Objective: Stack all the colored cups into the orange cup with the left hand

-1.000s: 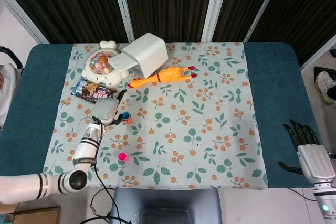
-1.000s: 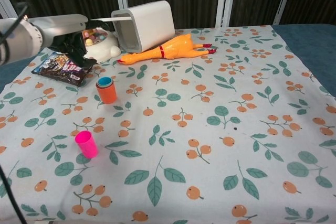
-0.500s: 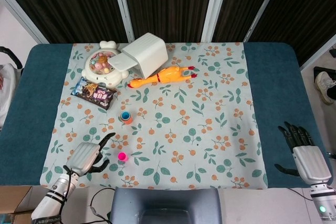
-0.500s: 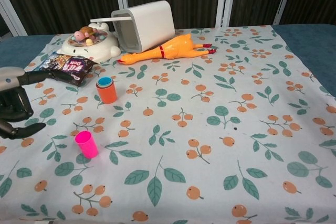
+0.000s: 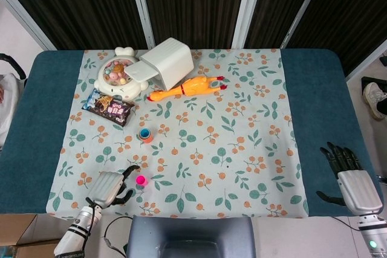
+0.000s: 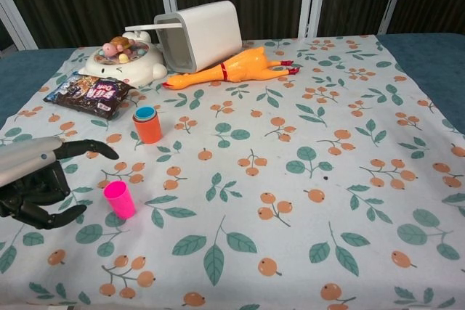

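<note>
Left hand (image 6: 36, 183) spread wide, empty, just beside upright pink cup (image 6: 119, 200); next: grasp it, carry into orange cup (image 6: 148, 128).

A staged test room, not a home: a bench (image 5: 36, 89) in blue cloth under a floral tablecloth (image 5: 242, 125), dark curtains (image 5: 193, 4) behind white posts on the far side (a shoe (image 5: 376, 98) shows at right).

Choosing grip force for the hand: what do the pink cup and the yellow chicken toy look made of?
Pink cup: probably hard plastic, with a smooth, evenly bright, slightly glossy wall. Yellow chicken toy: likely soft rubber or vinyl, with a moulded, shiny skin.
</note>
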Controlling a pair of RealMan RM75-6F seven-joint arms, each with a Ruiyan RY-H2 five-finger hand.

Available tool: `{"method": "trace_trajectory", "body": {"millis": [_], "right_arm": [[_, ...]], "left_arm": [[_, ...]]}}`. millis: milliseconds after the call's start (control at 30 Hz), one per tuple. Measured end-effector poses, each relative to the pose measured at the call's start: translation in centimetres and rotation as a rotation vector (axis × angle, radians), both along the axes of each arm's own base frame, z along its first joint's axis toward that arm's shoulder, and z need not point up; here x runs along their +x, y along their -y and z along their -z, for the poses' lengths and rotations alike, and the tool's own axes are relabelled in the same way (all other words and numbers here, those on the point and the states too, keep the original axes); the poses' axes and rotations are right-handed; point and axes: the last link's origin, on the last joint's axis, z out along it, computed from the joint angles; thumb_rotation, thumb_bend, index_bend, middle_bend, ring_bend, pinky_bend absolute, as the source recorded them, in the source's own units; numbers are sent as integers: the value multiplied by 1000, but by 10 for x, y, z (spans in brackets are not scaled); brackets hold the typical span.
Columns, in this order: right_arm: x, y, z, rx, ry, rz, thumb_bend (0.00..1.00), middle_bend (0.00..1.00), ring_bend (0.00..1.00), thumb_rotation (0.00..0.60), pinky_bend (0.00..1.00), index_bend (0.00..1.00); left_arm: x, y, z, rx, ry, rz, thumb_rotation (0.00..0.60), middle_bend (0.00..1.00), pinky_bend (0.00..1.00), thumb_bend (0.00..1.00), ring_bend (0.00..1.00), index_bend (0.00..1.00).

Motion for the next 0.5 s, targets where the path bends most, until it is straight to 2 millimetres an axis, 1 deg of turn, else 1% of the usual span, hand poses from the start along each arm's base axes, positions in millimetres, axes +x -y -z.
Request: {"method": "trace_trajectory", "body": {"millis": [300,500], "right_arm": [[0,0,0,0,-1,-1,205,0,0,600,0,0],[0,0,0,1,-2,0,205,0,0,600,0,0]], "left_arm": [[-4,-5,13,-9,14,-30,600,1000,1000,386,1000,272],[-5,-7,20,-19,14,-34,600,1000,1000,386,1000,284]]}}
